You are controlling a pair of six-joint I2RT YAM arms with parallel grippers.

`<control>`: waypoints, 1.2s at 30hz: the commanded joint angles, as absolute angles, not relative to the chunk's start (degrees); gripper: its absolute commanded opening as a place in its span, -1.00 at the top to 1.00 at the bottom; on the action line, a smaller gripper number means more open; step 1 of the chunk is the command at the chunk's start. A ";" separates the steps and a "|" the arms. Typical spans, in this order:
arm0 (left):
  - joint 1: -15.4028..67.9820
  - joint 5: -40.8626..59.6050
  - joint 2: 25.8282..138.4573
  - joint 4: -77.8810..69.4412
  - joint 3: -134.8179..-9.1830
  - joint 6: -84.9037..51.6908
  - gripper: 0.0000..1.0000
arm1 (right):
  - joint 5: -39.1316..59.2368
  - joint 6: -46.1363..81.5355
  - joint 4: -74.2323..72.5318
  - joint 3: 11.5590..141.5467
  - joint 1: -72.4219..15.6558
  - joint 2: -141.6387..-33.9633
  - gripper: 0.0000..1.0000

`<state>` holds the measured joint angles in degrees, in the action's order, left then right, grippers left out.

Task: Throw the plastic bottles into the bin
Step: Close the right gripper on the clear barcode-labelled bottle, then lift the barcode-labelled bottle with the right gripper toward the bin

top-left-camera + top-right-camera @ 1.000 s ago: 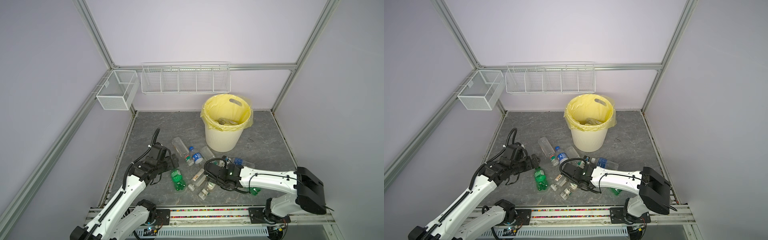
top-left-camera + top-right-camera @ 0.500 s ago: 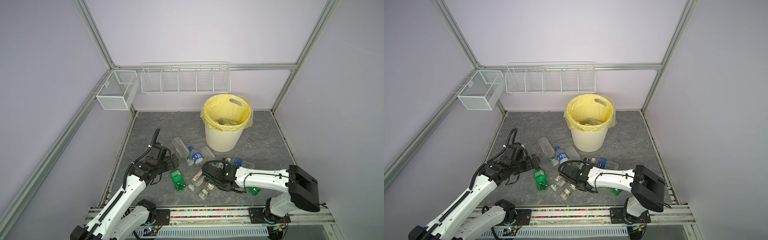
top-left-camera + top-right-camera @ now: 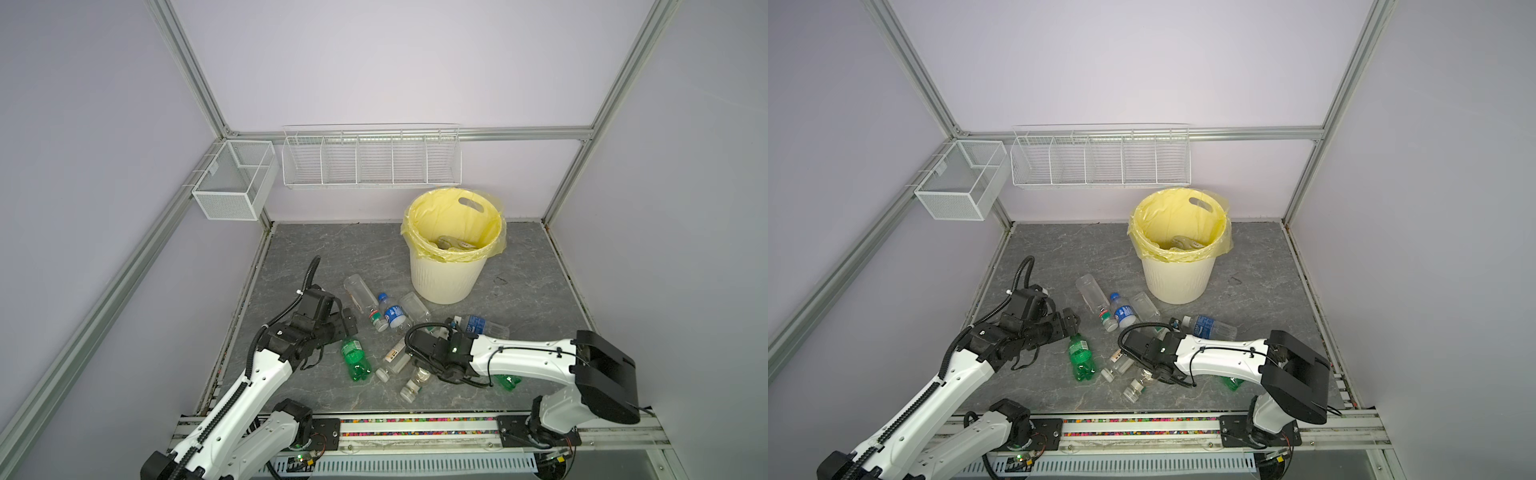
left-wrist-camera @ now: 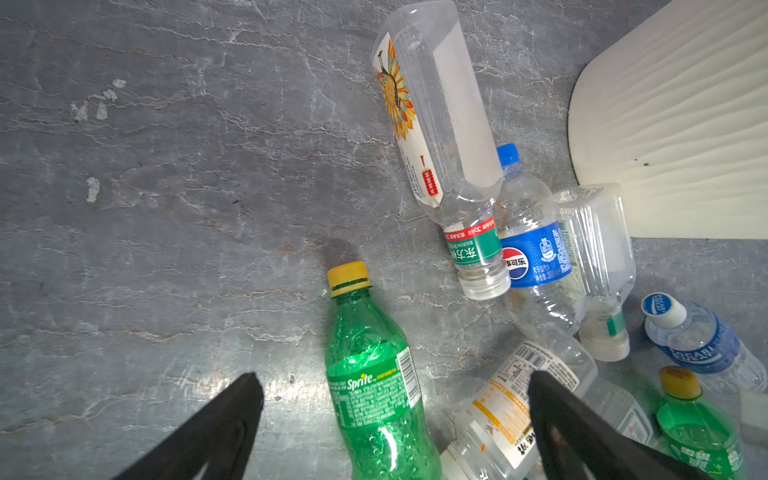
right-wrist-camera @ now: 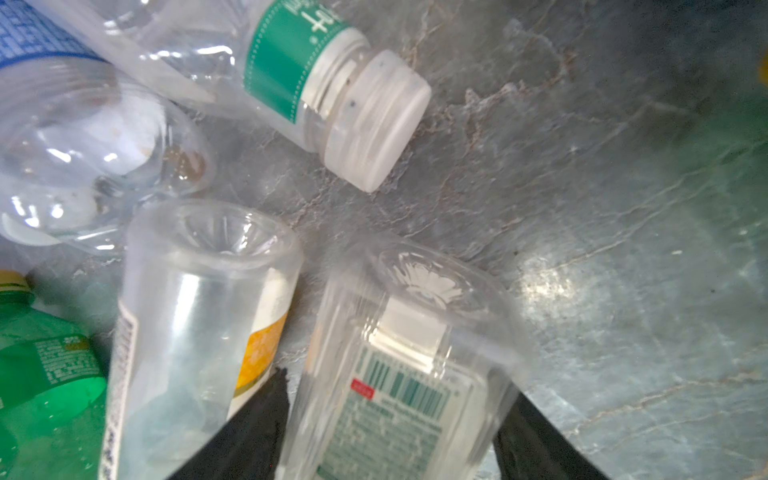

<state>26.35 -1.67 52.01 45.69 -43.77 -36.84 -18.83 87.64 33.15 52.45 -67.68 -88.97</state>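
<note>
Plastic bottles (image 3: 390, 313) lie scattered on the grey floor (image 3: 324, 249) on the near side of the bin (image 3: 446, 278), toward the arm bases; another bottle (image 3: 453, 243) sits down inside the bin. Left gripper (image 4: 395, 376) is out past that cluster from the bin, jaws wide, astride a green bottle (image 3: 355, 359) without touching it. Right gripper (image 5: 401, 386) is also on the bin's near side, jaws along both flanks of a clear barcode-labelled bottle (image 5: 415, 316) lying on the floor; cannot tell whether they grip it
</note>
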 commanded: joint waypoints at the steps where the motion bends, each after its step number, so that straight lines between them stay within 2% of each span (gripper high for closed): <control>1: 26.10 -2.36 51.70 46.26 -43.98 -37.07 -0.98 | -18.94 91.19 34.18 50.72 -67.67 -89.43 -0.40; 8: 26.10 -2.13 51.84 46.48 -43.94 -37.36 -0.99 | -18.58 91.78 34.35 50.71 -67.66 -89.83 -0.32; 12: 26.10 -1.41 51.80 46.41 -44.12 -37.62 -0.99 | -18.06 92.25 33.39 47.75 -67.63 -89.31 -0.11; 16: 26.10 -1.49 51.99 46.34 -44.10 -37.62 -0.99 | -18.28 91.87 33.83 47.64 -67.80 -88.35 -0.02; 18: 26.10 -1.41 52.12 46.45 -44.15 -37.62 -0.99 | -18.53 91.26 34.01 47.72 -67.85 -87.60 0.09; 36: 26.10 -1.47 52.63 46.14 -44.16 -38.49 -0.99 | -23.80 83.61 38.80 48.81 -68.01 -76.59 0.13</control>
<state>26.35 -1.43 52.12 45.71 -43.77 -37.74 -21.80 84.27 35.73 49.10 -67.77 -78.83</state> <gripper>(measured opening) 0.994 0.541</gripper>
